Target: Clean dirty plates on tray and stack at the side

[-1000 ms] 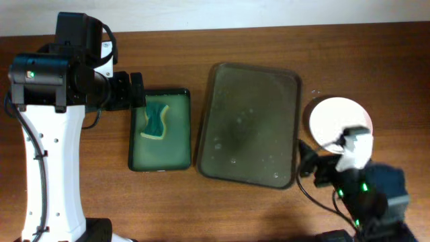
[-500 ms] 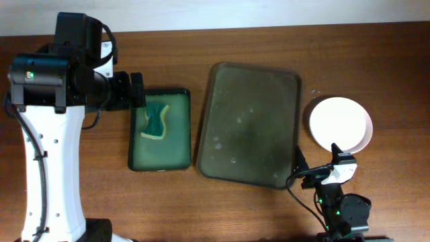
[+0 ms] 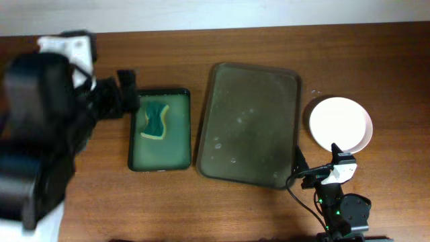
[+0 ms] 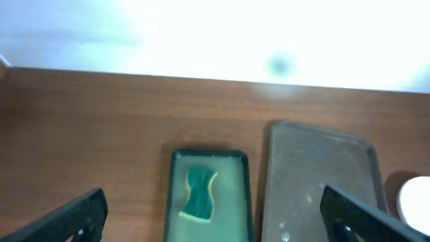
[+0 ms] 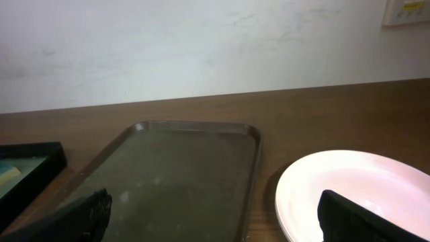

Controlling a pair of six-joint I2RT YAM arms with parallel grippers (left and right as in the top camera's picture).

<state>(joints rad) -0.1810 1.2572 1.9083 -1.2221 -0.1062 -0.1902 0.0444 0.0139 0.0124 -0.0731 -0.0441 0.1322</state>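
A white plate (image 3: 340, 124) sits on the table to the right of the dark tray (image 3: 250, 124); it also shows in the right wrist view (image 5: 356, 195). The tray holds only water drops and shows in both wrist views (image 5: 175, 175) (image 4: 316, 175). A green sponge (image 3: 155, 119) lies in the green basin (image 3: 160, 158), also seen in the left wrist view (image 4: 197, 195). My left gripper (image 3: 127, 94) (image 4: 215, 222) is open and empty, high above the basin's far-left corner. My right gripper (image 3: 304, 168) (image 5: 222, 218) is open and empty, low at the front, between the tray and the plate.
The basin (image 4: 208, 202) stands just left of the tray. A pale wall runs behind the table's far edge. The left arm's body looms large and blurred over the table's left side.
The left arm has risen towards the overhead camera and blurs; its gripper stays near the basin's far-left corner. The right arm came down near the plate and now rests.
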